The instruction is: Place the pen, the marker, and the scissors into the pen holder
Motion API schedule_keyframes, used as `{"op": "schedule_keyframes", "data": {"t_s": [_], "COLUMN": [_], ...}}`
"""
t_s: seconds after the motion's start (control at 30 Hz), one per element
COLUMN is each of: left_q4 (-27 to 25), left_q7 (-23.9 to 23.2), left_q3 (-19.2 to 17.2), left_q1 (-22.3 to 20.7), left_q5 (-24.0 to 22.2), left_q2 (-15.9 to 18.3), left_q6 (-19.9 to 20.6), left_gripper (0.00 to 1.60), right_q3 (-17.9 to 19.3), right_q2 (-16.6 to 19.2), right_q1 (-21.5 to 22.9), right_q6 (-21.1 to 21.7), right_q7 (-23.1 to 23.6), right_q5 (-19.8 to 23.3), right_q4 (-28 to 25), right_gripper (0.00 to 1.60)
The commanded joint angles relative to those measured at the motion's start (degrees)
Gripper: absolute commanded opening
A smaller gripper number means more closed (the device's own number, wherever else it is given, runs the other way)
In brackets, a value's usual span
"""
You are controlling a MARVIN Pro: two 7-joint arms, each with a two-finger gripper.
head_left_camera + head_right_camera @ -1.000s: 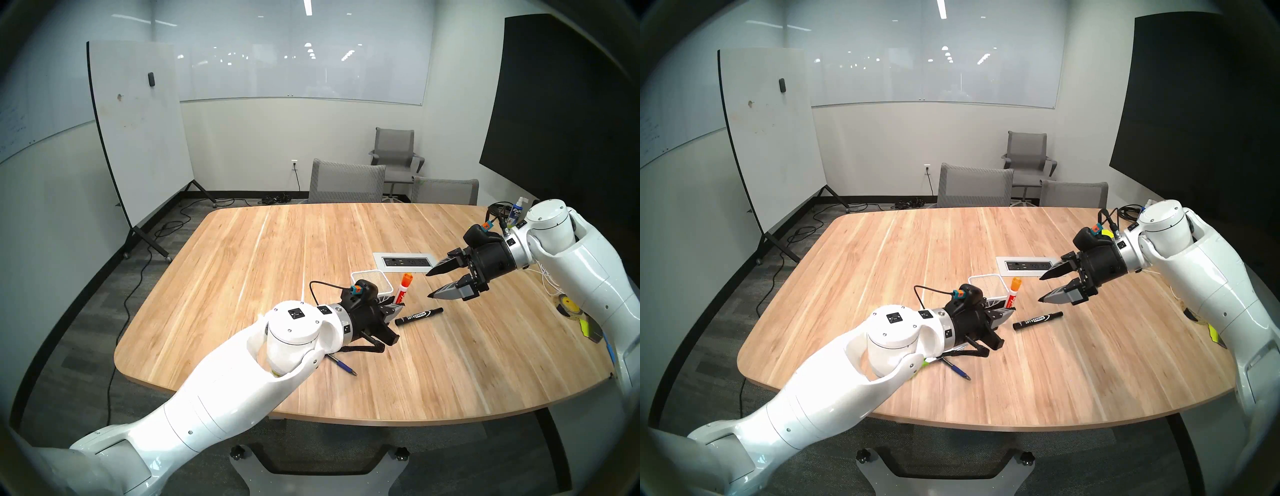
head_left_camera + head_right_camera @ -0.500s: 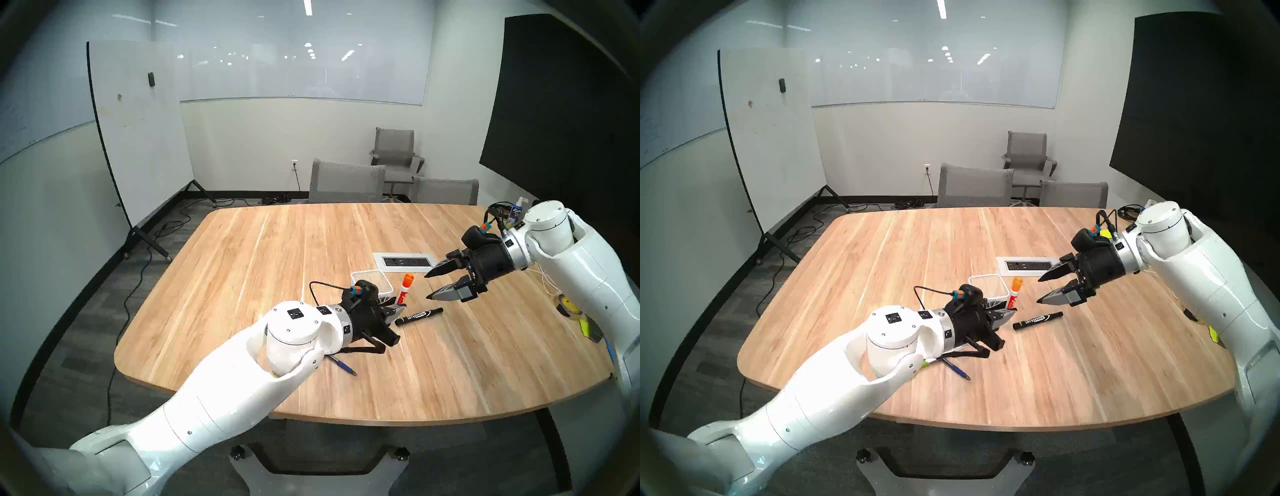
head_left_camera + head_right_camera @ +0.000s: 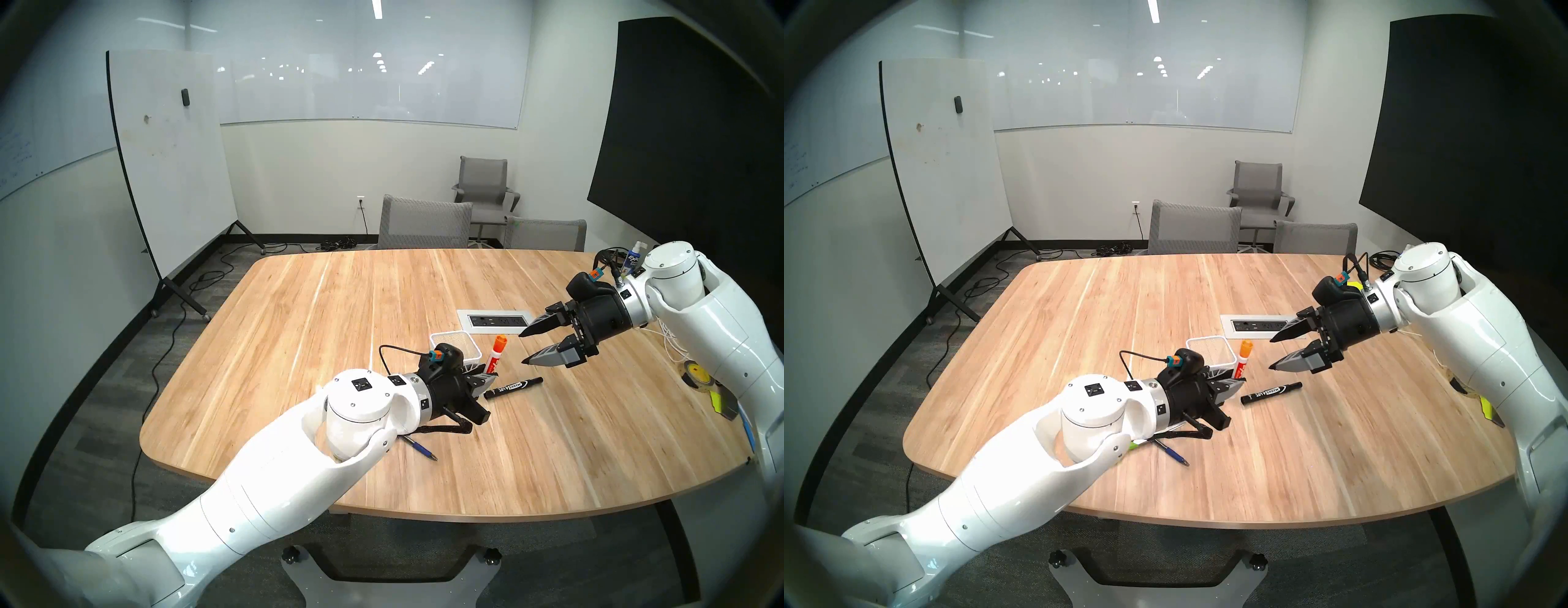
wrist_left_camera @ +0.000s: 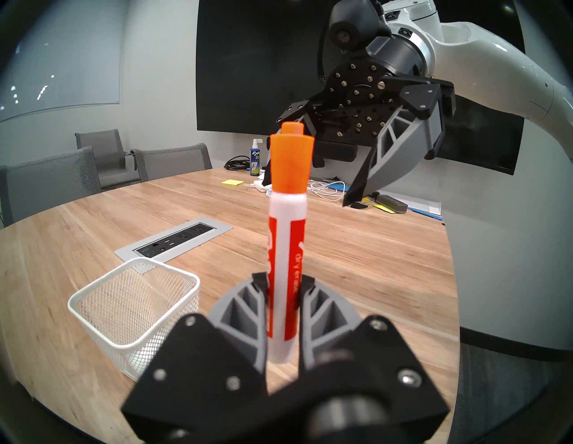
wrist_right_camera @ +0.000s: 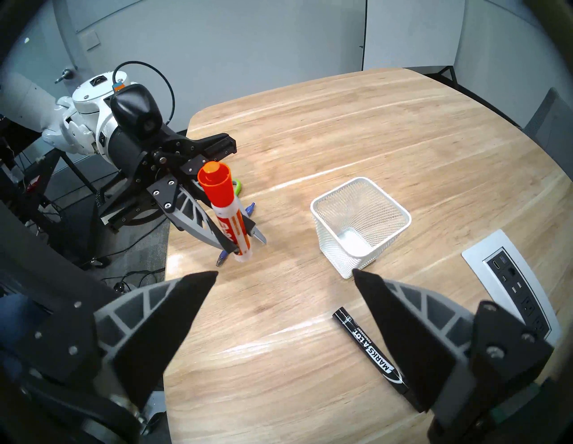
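Orange dry-erase marker [image 4: 286, 235] upright, clamped in left claw [image 4: 283, 286], just right of empty white mesh pen holder [image 4: 136, 310] | black marker [image 3: 513, 387], blue pen [image 3: 420, 448] lie on table [image 3: 551, 446] | scissors [image 5: 237, 186] mostly hidden | right claw [image 3: 524, 349] apart, empty

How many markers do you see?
2. The orange marker stands upright, clamped in the left gripper beside the pen holder. The black marker lies on the table. More may be hidden behind the arm.
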Motion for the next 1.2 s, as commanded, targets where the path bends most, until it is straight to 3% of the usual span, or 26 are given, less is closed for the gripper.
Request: {"op": "schedule_keyframes", "data": {"t_s": [0.0,1.17], "left_q4": [-1.4,-1.4], "left_q7": [0.2,0.3], "left_q3": [-0.2,-0.1], "left_q1": [-0.3,-0.3], "left_q5": [0.1,0.0], "left_q2": [-0.4,-0.3], "left_q6": [-0.5,-0.5], "left_gripper": [0.00,0.00], "right_q3": [0.8,-2.8], "right_q2": [1.4,1.0], "right_q1": [1.2,2.0], "right_q6": [0.8,4.7], "right_q7": [3.9,-0.2], "right_q5": [2.2,6.0], "right_q4": [-2.3,-7.8], "right_gripper": [1.60,1.60]}}
